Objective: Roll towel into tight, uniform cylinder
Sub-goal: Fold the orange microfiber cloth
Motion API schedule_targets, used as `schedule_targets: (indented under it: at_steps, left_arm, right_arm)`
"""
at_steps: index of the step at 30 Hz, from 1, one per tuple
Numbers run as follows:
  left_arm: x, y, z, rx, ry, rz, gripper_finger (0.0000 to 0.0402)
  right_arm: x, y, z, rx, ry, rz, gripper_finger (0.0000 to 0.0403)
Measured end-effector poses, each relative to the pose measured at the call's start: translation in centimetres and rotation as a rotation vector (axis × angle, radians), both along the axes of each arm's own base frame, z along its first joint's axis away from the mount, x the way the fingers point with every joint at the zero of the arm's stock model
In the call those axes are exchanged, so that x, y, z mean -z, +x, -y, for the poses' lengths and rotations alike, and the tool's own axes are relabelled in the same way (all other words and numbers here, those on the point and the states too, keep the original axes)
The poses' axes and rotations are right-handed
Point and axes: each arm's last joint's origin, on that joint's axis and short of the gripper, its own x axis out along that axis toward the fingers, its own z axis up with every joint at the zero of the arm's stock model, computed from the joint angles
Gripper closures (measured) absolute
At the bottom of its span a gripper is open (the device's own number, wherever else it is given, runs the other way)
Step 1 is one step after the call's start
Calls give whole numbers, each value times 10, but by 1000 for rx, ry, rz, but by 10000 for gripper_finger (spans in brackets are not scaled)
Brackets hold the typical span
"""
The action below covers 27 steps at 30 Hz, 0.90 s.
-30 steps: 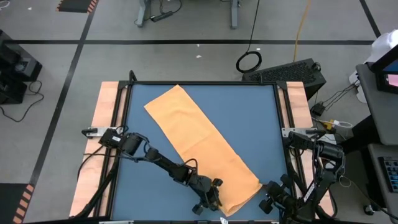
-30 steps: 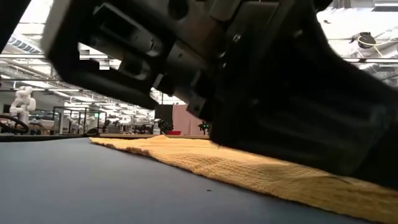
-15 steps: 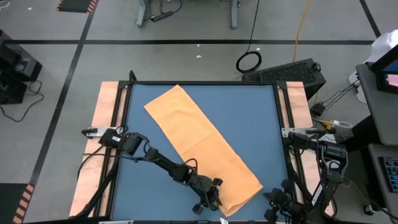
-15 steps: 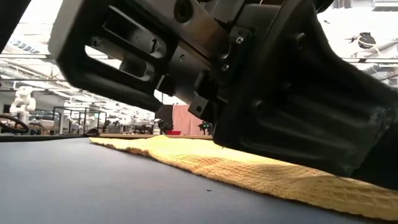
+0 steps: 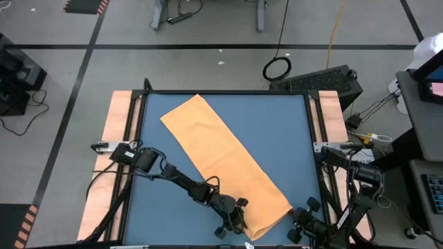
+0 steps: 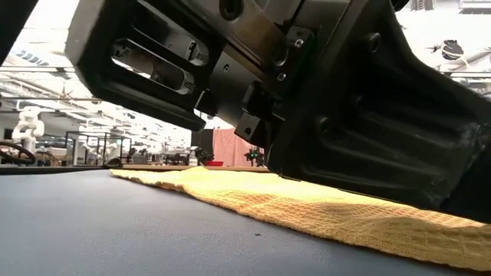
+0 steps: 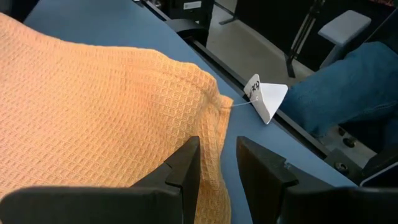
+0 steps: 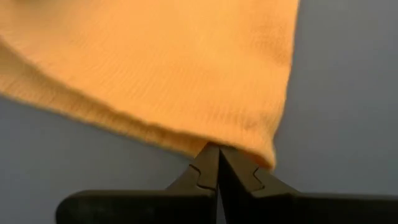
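Note:
The orange-yellow towel (image 5: 225,155) lies flat and unrolled on the blue table (image 5: 284,131), running slantwise from far left to near right. Its white tag (image 7: 264,99) hangs past the near table edge on a thread. My left gripper (image 5: 234,223) is low at the towel's near end, open. In the left wrist view, one finger (image 7: 186,168) shows over the cloth and the other (image 7: 261,174) over bare table, with the towel's edge (image 7: 219,149) in the gap. My right gripper (image 5: 295,223) is shut at the towel's near right corner. My left gripper: I cannot tell whether it touches the towel. My right gripper's shut fingertips (image 8: 208,163) meet the towel's edge (image 8: 205,140) close beside its corner (image 8: 267,160), slanting down from the table's near right. Whether any cloth sits between the tips cannot be told. The towel lies on the table there.
Wooden rails (image 5: 118,138) and a black frame border the table on both sides. A person's leg in jeans (image 7: 348,87) is just beyond the near edge by the tag. In the low view a dark arm body (image 6: 322,92) hangs close over the towel (image 6: 307,207).
My right gripper drew back a little from the towel toward the near right corner of the table. It then came back to the towel's corner, tipping its fingers further down. The towel and my left gripper have stayed put.

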Motion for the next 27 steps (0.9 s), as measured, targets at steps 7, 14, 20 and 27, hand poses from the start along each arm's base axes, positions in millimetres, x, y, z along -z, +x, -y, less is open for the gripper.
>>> schedule_targets:
  at_steps: [7,14,20,27]
  left_arm:
    - [0,0,0,-3,-4,-6,292]
    - [-2,-5,10,75,-52,-17,292]
    - [-5,-10,22,118,-67,0,292]
    - [-11,-8,21,88,-69,45,292]
  right_arm:
    - [3,2,10,46,-31,19,403]
    - [1,-1,17,113,-69,-16,403]
    - [0,-2,19,135,-89,-78,403]
    - [-20,-1,12,134,-150,-117,403]
